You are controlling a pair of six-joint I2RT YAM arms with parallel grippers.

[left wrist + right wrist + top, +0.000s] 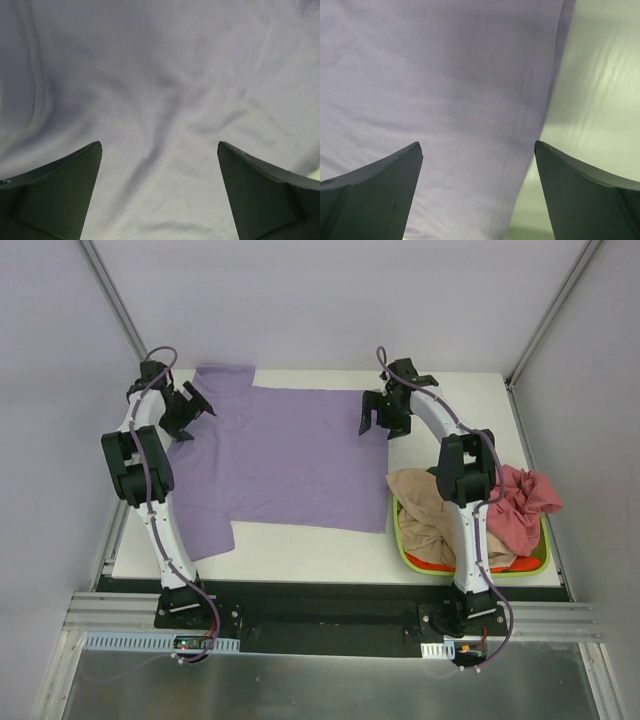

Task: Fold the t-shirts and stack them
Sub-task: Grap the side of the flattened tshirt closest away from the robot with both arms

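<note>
Top external: lavender t-shirt point(280, 460) flat, both grippers open over it

The lavender t-shirt lies spread across the middle of the table point(300, 552), one sleeve reaching toward the near left edge. The left gripper point(190, 412) hangs over the shirt's far left part, jaws wide apart and holding nothing. The right gripper point(385, 418), jaws equally apart, is over the shirt's far right edge. A tan-beige t-shirt point(425, 510) and a pinkish-red t-shirt point(520, 500) are heaped in the lime-green basket point(403, 545) at the near right corner.

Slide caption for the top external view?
Left gripper and right gripper, open, over a spread lavender t-shirt; other shirts heaped in a green basket.
</note>
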